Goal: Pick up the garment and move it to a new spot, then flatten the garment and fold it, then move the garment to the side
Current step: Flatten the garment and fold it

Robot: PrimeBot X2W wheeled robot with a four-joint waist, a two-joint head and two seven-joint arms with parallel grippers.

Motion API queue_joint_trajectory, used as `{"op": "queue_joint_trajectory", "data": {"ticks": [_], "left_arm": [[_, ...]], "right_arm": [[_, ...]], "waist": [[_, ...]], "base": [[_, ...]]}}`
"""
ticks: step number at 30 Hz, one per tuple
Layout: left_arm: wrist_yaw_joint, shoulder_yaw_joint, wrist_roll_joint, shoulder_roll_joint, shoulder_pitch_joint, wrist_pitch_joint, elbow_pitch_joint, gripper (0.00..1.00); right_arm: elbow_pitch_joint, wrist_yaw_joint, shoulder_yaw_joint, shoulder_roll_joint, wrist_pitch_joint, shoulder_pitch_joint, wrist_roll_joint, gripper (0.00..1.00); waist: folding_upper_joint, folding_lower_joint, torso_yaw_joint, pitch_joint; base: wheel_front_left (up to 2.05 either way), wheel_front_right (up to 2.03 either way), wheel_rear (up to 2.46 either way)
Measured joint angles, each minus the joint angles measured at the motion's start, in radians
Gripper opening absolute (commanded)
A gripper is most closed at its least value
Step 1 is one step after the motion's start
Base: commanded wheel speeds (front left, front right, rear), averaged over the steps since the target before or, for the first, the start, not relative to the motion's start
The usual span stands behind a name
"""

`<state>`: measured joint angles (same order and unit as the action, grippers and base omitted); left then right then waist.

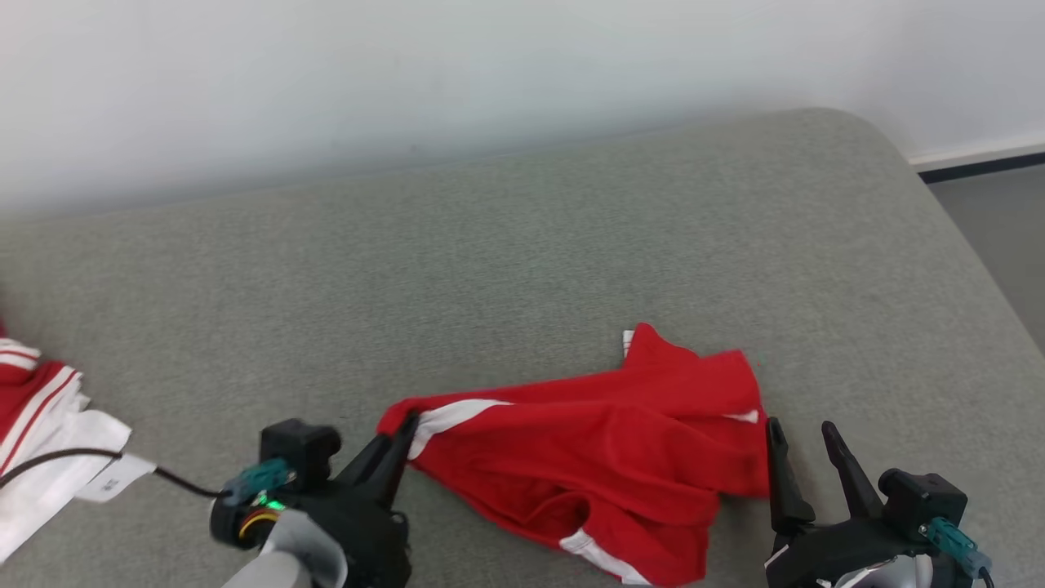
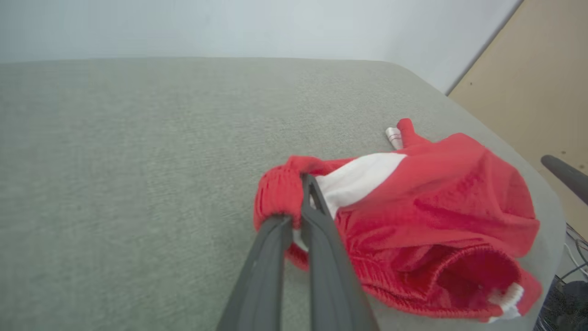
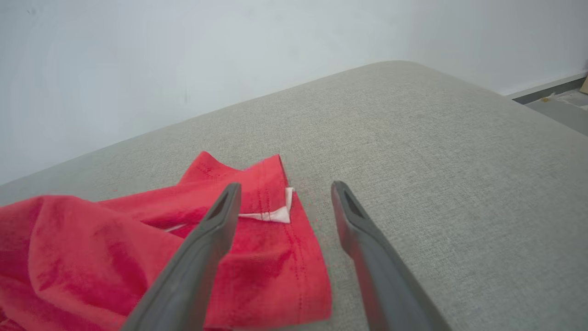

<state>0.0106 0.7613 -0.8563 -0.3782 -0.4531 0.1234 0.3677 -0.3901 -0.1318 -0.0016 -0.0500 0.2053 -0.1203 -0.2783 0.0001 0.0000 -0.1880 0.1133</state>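
Note:
The garment (image 1: 604,449) is a pair of red shorts with white side stripes, crumpled on the grey cushion near its front edge. My left gripper (image 1: 406,425) is shut on the garment's left end, and the left wrist view shows the red waistband (image 2: 278,195) pinched between the two dark fingers (image 2: 321,230). My right gripper (image 1: 800,429) stands open at the garment's right edge, nothing between its fingers. In the right wrist view the garment's hem (image 3: 275,239) lies under and beside the left finger (image 3: 216,225) of the open right gripper (image 3: 285,191).
The grey cushion (image 1: 531,245) stretches back to a white wall. A second red and white garment (image 1: 41,425) lies at the far left edge. The cushion's rounded right edge (image 1: 971,245) drops to the floor.

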Motion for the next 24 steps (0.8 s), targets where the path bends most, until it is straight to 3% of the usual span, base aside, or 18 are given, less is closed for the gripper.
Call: {"op": "queue_joint_trajectory", "data": {"ticks": [2,3,4,5,14,19,20,24], "left_arm": [[0.009,-0.009,-0.006,-0.013,0.021,0.011,0.009,0.00],[0.011,-0.008,-0.006,-0.017,0.028,0.017,0.014,0.05],[0.011,-0.008,-0.006,-0.017,0.028,0.017,0.014,0.43],[0.016,-0.010,-0.006,-0.018,0.033,0.023,0.019,1.00],[0.033,-0.006,-0.015,-0.010,0.069,0.034,0.045,1.00],[0.049,-0.021,0.000,0.002,0.091,0.100,0.012,1.00],[0.071,-0.043,0.052,0.011,0.108,0.131,-0.035,1.00],[0.091,-0.084,0.111,0.027,0.160,0.137,-0.105,1.00]], "right_arm": [[0.001,0.000,0.002,0.001,-0.003,-0.001,0.001,1.00],[0.004,0.000,0.004,0.000,-0.004,-0.001,0.001,1.00],[0.004,0.000,0.004,0.000,-0.004,-0.001,0.001,1.00],[0.008,0.000,0.005,0.000,-0.008,-0.002,0.001,1.00],[0.019,0.000,0.020,0.000,-0.069,-0.008,0.018,1.00],[0.030,0.000,0.014,0.001,-0.175,-0.053,0.063,1.00],[0.023,0.000,-0.009,0.000,-0.253,-0.073,0.097,1.00],[0.011,0.000,-0.047,0.000,-0.332,-0.101,0.114,1.00]], "waist": [[0.0000,0.0000,0.016,0.000],[0.0000,0.0000,0.023,0.000],[0.0000,0.0000,0.023,0.000],[0.0000,0.0000,0.029,0.000],[0.0000,0.0000,0.061,-0.005],[0.0000,0.0000,0.078,-0.006],[0.0000,0.0000,0.096,-0.007],[0.0000,0.0000,0.127,-0.007]], "base": [[0.00,0.00,0.00],[0.00,0.00,0.00],[0.00,0.00,0.00],[0.00,0.00,0.00],[0.00,0.00,0.00],[0.00,0.00,0.00],[0.00,0.00,0.00],[0.00,0.00,0.00]]}}
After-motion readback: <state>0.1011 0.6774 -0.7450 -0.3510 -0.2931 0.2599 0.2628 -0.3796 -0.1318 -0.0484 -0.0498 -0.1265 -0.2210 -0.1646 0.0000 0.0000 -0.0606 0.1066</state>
